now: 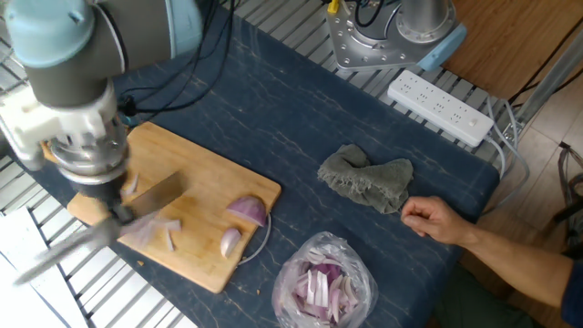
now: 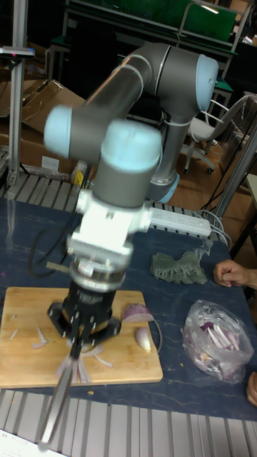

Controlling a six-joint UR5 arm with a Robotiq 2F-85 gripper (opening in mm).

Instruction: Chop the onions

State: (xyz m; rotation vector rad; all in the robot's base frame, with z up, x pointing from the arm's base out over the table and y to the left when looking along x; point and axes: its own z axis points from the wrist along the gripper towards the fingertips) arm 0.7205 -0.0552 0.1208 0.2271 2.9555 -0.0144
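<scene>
On cutting board [image 1: 196, 196], blurred fingers [image 1: 118, 211] apparently gripping knife [image 1: 150, 196], onions [image 1: 248, 211] nearby

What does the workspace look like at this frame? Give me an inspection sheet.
Surface: dark blue mat over a slatted table; wooden cutting board at the robot's end.
Job's things: onion wedge and smaller wedge uncut on the board; slivers by the blade; more slivers in a clear bag off the board.
Clutter: grey-green cloth on the mat.
Hand: hand motion-blurred, holding a knife over the board.
Cables: black cables run behind the arm; white power strip at the far edge.
Surroundings: a person's hand rests on the mat beside the cloth.
</scene>
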